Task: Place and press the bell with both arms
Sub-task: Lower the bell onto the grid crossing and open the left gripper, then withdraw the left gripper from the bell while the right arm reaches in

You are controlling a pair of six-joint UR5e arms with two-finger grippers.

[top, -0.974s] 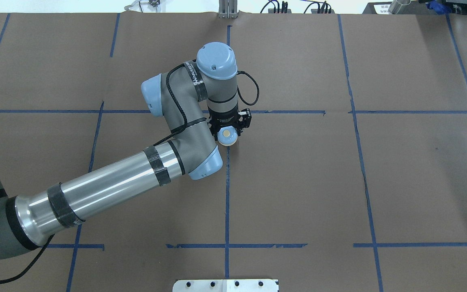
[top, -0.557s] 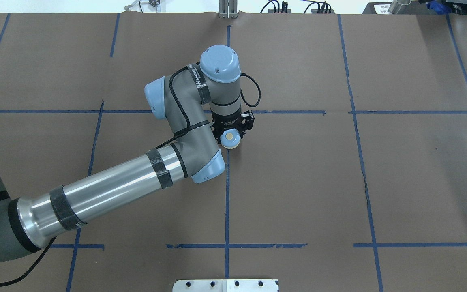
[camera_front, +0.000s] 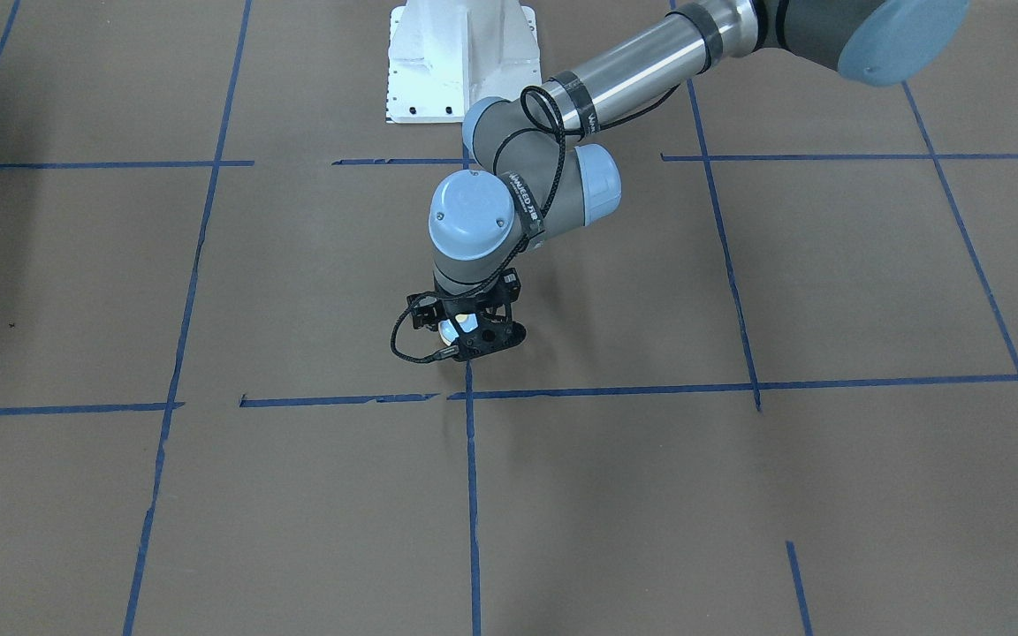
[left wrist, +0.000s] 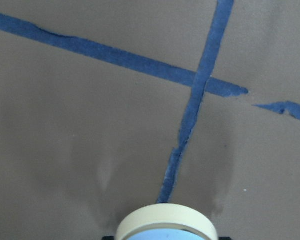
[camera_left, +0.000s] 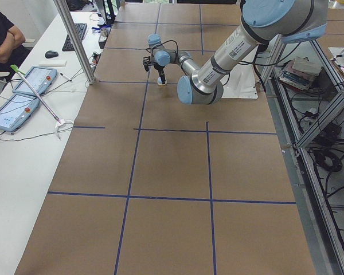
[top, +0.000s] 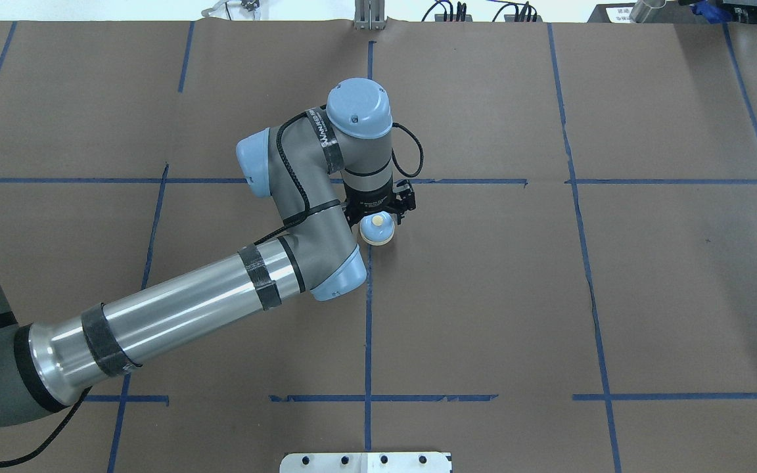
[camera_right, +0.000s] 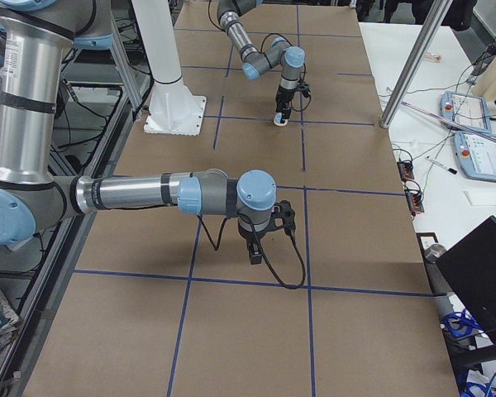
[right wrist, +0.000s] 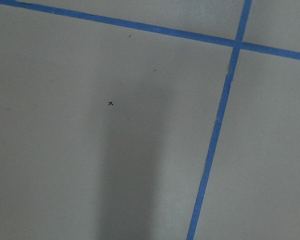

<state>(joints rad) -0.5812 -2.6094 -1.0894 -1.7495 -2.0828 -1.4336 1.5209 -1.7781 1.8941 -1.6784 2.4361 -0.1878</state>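
Note:
The light-blue bell with its cream rim sits between the fingers of my left gripper, at the tape crossing near the table's middle. The gripper is opening around it and points straight down. In the front view the bell shows only partly behind the black left gripper. The left wrist view shows the bell's cream rim very close to the brown paper; I cannot tell whether it touches. My right gripper shows only in the exterior right view, well above the paper and far from the bell; I cannot tell if it is open or shut.
Brown paper with a blue tape grid covers the table. The white pedestal stands at the robot's side. A side table with tablets, a metal pole and a seated person lie beyond the far edge.
My left arm has shifted slightly right. The bell has moved with it.

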